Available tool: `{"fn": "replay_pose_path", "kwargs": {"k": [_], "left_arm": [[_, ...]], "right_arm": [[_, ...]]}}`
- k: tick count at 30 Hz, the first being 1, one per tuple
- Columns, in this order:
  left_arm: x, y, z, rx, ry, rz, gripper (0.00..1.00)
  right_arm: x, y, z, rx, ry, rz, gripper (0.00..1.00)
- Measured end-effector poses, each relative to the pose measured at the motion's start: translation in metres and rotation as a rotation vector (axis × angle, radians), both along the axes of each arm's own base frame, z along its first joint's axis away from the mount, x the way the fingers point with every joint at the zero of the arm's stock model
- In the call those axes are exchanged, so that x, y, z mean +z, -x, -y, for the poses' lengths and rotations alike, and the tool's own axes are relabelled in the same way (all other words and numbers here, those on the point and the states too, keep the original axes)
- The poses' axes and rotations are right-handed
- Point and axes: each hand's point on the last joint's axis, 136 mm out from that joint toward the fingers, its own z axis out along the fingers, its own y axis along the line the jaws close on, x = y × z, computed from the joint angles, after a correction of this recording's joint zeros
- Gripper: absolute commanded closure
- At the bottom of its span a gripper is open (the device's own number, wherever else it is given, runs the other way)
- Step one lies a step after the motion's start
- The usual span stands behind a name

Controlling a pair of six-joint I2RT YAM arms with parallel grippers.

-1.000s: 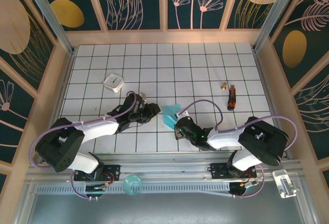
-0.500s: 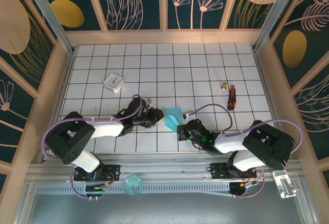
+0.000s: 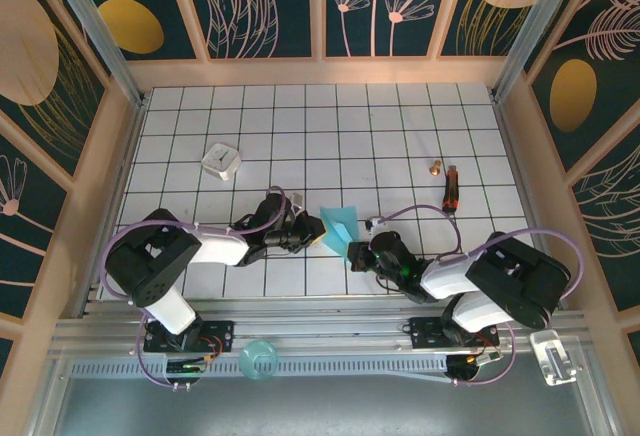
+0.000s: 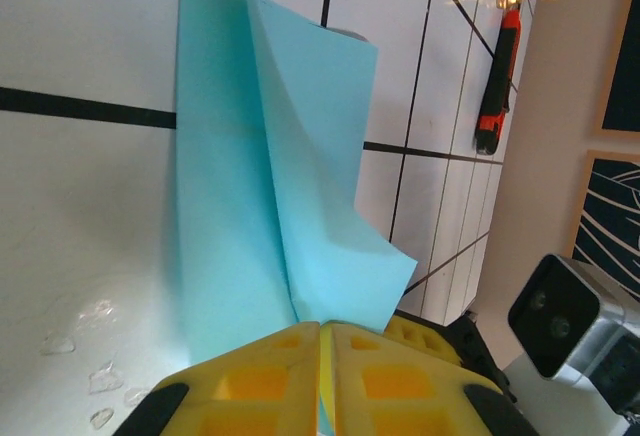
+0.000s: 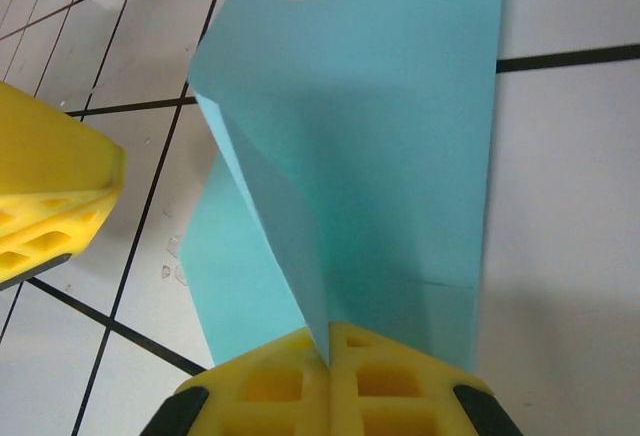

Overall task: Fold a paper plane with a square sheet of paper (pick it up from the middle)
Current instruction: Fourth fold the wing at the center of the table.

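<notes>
My right pincer clamps the near end of the folded blue paper, which reaches ahead toward the tabletop's far edge.

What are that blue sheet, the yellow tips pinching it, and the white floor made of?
Blue sheet: thin matte paper, apparently; it holds sharp creases and curls upward. Yellow pads: probably moulded plastic or rubber, matte, with square recesses. Table: smooth white surface with black grid lines; laminate or tile, hard to tell.

light-blue paper, partly folded, flaps standing up
</notes>
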Motion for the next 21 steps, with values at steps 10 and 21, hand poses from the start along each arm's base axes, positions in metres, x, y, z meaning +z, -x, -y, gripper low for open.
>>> {"fn": "replay_pose_path", "kwargs": {"k": [10, 21], "left_arm": [[-0.007, -0.003, 0.003, -0.001, 0.008, 0.008, 0.9], [-0.025, -0.003, 0.004, -0.004, -0.01, -0.013, 0.91]], "right_arm": [[0.001, -0.002, 0.002, -0.035, -0.087, -0.063, 0.98], [0.002, 0.002, 0.003, -0.068, -0.208, -0.15, 0.99]]}}
